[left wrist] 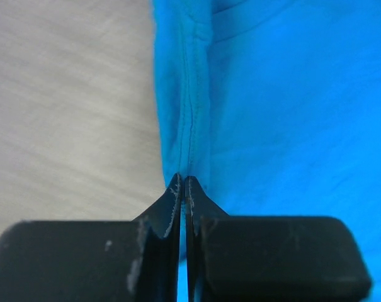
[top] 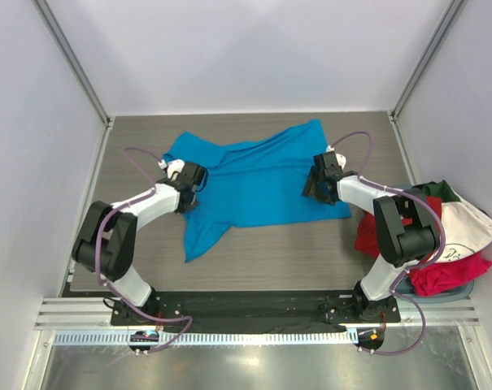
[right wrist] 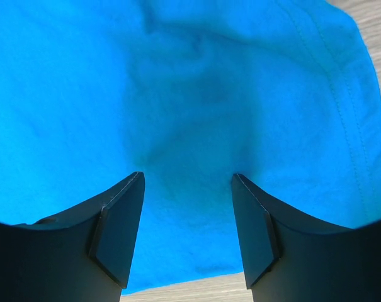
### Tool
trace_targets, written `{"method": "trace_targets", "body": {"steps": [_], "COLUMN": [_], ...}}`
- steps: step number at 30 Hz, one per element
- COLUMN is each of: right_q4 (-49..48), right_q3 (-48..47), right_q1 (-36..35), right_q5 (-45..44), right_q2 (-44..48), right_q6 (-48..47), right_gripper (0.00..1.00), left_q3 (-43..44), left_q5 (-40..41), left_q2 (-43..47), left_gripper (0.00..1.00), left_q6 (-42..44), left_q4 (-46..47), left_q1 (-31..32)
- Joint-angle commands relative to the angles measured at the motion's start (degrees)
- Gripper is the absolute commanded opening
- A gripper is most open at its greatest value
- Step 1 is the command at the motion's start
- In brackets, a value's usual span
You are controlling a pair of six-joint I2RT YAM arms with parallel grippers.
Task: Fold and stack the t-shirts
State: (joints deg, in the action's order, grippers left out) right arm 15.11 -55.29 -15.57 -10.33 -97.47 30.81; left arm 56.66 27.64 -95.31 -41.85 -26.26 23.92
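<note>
Blue shirt [top: 258, 183] lay spread and rumpled across the middle of the table [top: 311, 252]. Left fingers [left wrist: 171, 201] were pinched together on its hemmed left edge. Right fingers [right wrist: 124, 214] stood apart over its right side. Other shirts [top: 445, 236], red, white and green, sat heaped past the table's right edge.
</note>
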Motion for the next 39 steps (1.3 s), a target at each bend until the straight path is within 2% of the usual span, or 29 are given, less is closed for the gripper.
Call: {"method": "trace_targets", "body": {"steps": [1,3,8,9,10,11,12,14,16,19,21,25,28,30,33,36,39], "right_q4": [-3.43,-3.51,-3.34,-3.6,-3.77,-3.95,-4.74,-5.79,-6.32,-7.82,-8.34,-10.36,-13.17,-14.85,-17.22,-18.97,-22.4], "right_q3": [0.62,0.62,1.23,1.41,1.85,2.2,2.9,3.78,4.83,5.37,4.76,3.78,3.96,4.22,4.57,4.84,4.49], "right_q1": [0.1,0.1,0.19,0.11,0.1,0.1,0.1,0.11,0.11,-1.38,-4.97,-10.96,-12.37,-12.9,-14.22,-15.01,-16.41], "right_q5": [-0.48,-1.62,-4.35,-4.44,-4.44,-4.35,-4.26,-4.35,-4.09,-2.42,-2.94,-1.55,5.3,9.51,9.54,14.36,23.22], "right_q2": [0.8,0.18,0.7,1.05,1.4,2.36,2.9,4.56,5.53,6.85,7.9,8.7,8.53,8.0,7.74,7.38,5.81], "right_q6": [1.8,2.24,3.55,3.56,3.73,3.82,3.82,3.65,3.3,1.45,-0.73,-3.64,-4.35,-4.09,-3.74,-4.0,-4.62], "right_gripper": [0.63,0.63,0.62,0.62,0.62,0.62,0.62,0.62,0.62,0.62,0.6,0.58,0.56,0.55,0.54,0.53,0.54], "left_q3": [-4.44,-8.49,-12.54,-13.33,-13.42,-13.33,-13.07,-13.33,-14.29,-14.83,-15.35,-15.8,-15.44,-16.84,-19.56,-21.94,-23.97], "left_q5": [2.78,1.11,1.37,0.41,-0.38,-1.52,-1.97,-3.81,-3.91,-4.25,-6.27,-7.51,-9.69,-12.42,-14.98,-16.65,-18.05], "left_q2": [8.7,11.71,17.69,17.79,17.61,16.83,16.65,17.34,18.75,22.09,25.5,30.88,32.2,32.55,34.22,38.52,42.92], "left_gripper": [0.0,0.0,0.0,0.04,0.1,0.4,0.54,0.73,0.81,0.81,0.79,0.8,0.79,0.74,0.7,0.67,0.66], "left_q6": [-6.57,-9.73,-11.59,-11.33,-10.89,-10.8,-10.71,-10.71,-10.71,-9.05,-7.82,-7.2,-9.03,-11.57,-14.92,-18.62,-20.9], "left_q4": [-1.42,-1.07,-3.27,-3.01,-2.83,-3.18,-3.36,-3.45,-3.27,-3.88,-3.8,-4.58,-8.7,-9.94,-12.76,-13.9,-15.04], "left_q1": [-2.21,-4.58,-10.8,-11.96,-13.1,-14.16,-14.25,-14.17,-14.17,-13.99,-12.68,-3.22,0.24,0.42,0.86,1.56,1.65]}}
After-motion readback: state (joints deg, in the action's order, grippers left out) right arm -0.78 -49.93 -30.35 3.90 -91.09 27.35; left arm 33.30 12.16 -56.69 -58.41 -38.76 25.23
